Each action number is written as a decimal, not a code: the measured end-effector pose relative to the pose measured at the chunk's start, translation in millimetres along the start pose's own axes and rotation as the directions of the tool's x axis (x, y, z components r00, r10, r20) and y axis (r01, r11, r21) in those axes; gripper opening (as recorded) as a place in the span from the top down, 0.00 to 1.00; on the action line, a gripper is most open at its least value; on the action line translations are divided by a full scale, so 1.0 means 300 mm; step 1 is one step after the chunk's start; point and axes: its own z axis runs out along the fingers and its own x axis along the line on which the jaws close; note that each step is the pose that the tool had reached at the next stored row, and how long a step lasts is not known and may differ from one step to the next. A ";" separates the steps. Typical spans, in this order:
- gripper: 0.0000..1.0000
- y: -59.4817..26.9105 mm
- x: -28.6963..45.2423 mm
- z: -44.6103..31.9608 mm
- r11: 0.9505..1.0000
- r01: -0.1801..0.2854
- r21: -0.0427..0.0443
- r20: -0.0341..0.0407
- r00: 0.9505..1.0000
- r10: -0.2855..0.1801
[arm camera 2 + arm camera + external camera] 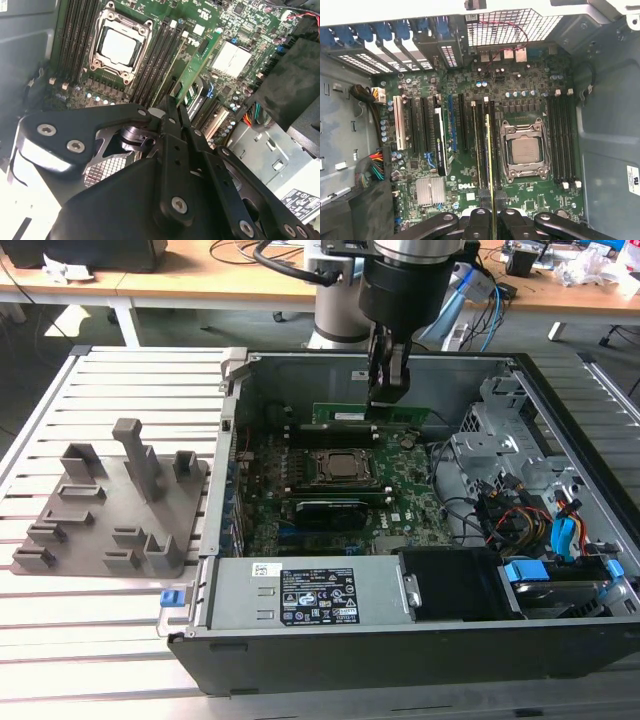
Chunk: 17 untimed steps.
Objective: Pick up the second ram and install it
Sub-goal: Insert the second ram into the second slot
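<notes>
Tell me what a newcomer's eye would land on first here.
The black gripper, down inside the open computer case, clamps the second ram on edge over the motherboard, beside the CPU socket. On the exterior view's left, a grey holder tray lies on the slatted table.

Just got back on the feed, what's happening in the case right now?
The pincer is shut on the second ram, holding it on edge inside the open computer case. In the first wrist view the stick lines up with the memory slots beside the CPU socket. It has not entered a slot. The grey holder tray sits outside the case, at the exterior view's left.
</notes>
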 end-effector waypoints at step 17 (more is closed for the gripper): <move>0.86 -0.001 0.000 0.054 1.000 0.000 0.000 0.000 1.000 0.000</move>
